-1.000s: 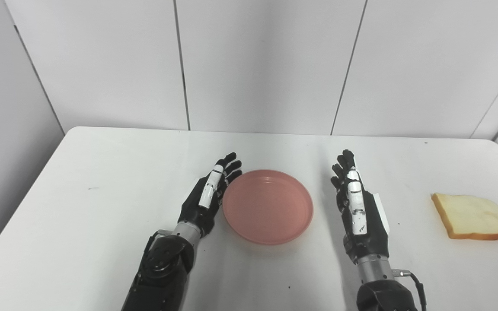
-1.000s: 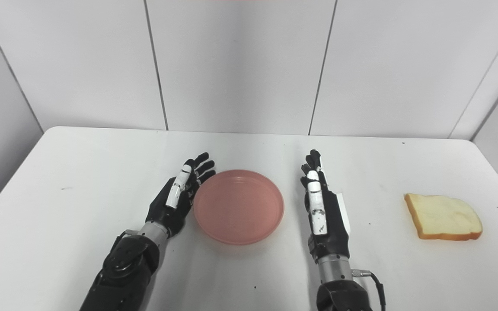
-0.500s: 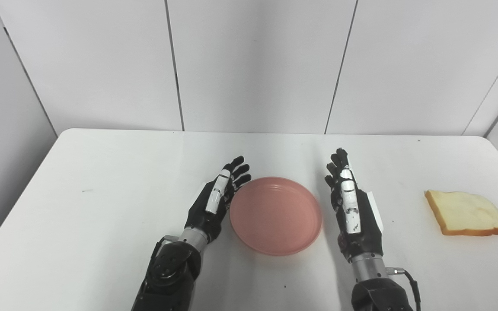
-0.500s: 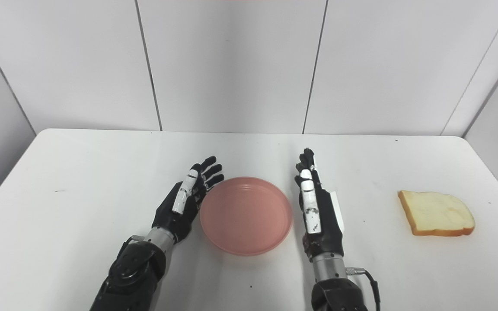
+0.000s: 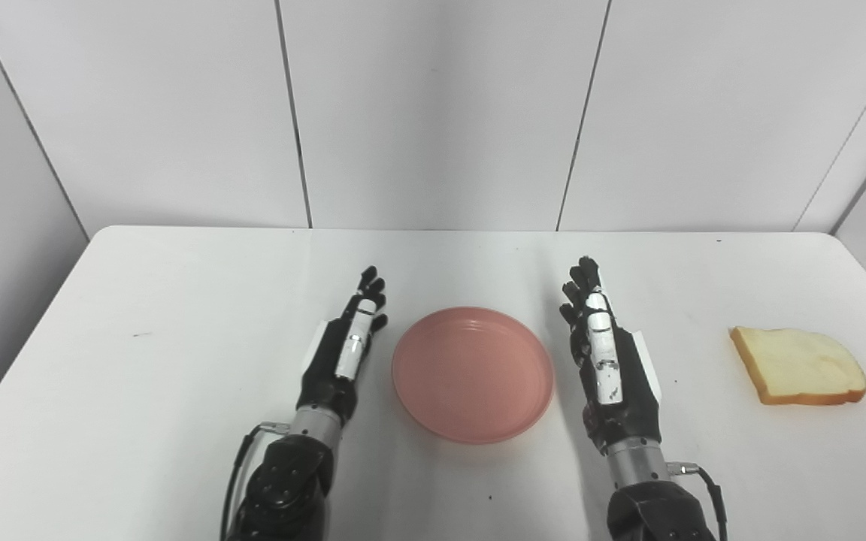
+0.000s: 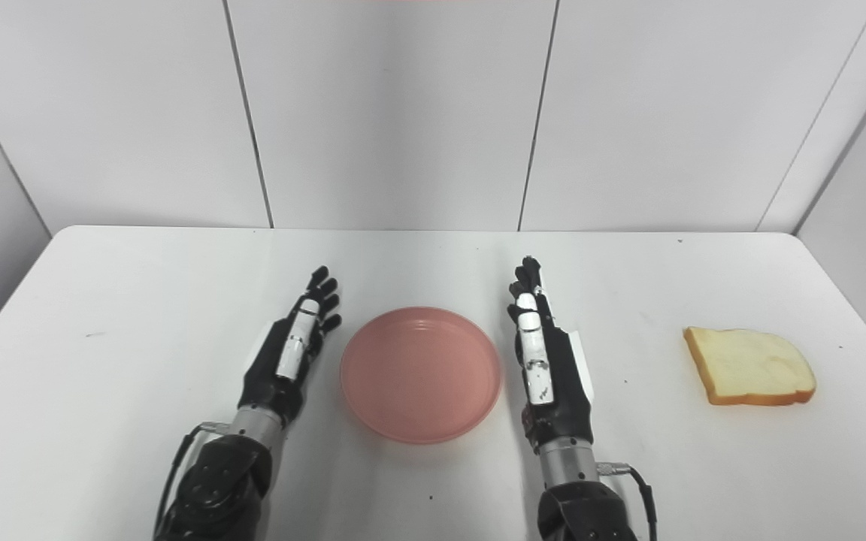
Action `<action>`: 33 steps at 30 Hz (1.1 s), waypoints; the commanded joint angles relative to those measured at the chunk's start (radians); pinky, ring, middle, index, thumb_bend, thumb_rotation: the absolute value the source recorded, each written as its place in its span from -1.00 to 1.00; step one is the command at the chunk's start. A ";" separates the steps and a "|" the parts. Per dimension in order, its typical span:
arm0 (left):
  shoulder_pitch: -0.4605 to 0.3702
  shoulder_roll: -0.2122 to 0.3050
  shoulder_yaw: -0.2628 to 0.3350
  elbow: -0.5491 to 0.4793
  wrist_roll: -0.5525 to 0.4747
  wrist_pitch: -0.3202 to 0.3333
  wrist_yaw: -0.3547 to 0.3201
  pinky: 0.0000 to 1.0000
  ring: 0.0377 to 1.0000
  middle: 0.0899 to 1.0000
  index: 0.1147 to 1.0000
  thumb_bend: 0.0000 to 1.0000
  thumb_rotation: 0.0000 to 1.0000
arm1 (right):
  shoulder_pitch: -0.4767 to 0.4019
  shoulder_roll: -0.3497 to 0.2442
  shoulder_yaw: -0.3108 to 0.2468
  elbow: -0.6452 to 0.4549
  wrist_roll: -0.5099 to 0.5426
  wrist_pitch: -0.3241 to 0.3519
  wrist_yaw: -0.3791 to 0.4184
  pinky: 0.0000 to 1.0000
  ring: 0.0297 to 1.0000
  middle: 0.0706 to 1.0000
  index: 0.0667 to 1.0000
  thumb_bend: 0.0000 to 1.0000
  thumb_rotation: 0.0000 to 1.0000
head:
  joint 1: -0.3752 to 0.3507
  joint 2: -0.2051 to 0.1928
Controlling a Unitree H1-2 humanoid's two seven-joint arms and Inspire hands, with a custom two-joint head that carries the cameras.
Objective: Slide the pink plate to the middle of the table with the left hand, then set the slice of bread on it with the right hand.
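Note:
The pink plate (image 5: 472,374) lies empty near the middle of the white table (image 5: 177,300). My left hand (image 5: 343,349) is open, fingers straight, a small gap to the left of the plate and not touching it. My right hand (image 5: 607,361) is open, fingers straight, just right of the plate. The slice of bread (image 5: 797,366) lies flat on the table at the far right, well apart from my right hand. The plate (image 6: 419,373) and bread (image 6: 749,366) also show in the right eye view.
The table's right edge runs close beyond the bread. White wall panels (image 5: 433,113) stand behind the table's back edge. A few small dark specks mark the tabletop (image 5: 136,334).
My left hand has drawn back to the left, off the plate's rim, and straightened. The camera has shifted a little. The plate, bread and right hand stay put.

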 commanded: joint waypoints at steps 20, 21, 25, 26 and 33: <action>0.079 0.011 -0.027 -0.232 0.027 -0.041 -0.030 0.79 0.85 0.87 0.84 -0.17 1.00 | -0.105 -0.191 -0.034 -0.141 -0.127 0.037 0.014 0.83 0.91 0.97 0.95 0.49 0.56 | -0.120 -0.031; 0.081 0.011 -0.027 -0.235 0.024 -0.041 -0.032 0.79 0.85 0.87 0.85 -0.18 1.00 | -0.109 -0.203 -0.034 -0.150 -0.141 0.045 0.014 0.78 0.89 0.95 0.93 0.53 0.55 | -0.120 -0.031; 0.090 0.035 -0.028 -0.254 0.012 -0.039 -0.057 0.80 0.87 0.88 0.86 -0.18 1.00 | -0.140 -0.321 -0.045 -0.197 -0.217 0.099 0.054 0.72 0.85 0.90 0.87 0.80 0.55 | -0.177 -0.044; 0.091 0.044 -0.028 -0.260 0.006 -0.034 -0.068 0.80 0.87 0.89 0.87 -0.18 1.00 | -0.145 -0.352 -0.046 -0.209 -0.240 0.108 0.069 0.70 0.81 0.87 0.86 0.85 0.55 | -0.181 -0.044; 0.092 0.091 -0.006 -0.269 -0.064 -0.012 -0.126 0.83 0.89 0.92 0.90 -0.13 1.00 | -0.196 -0.519 -0.093 -0.284 -0.189 0.226 0.197 0.77 0.88 0.94 0.94 1.00 0.24 | -0.279 -0.053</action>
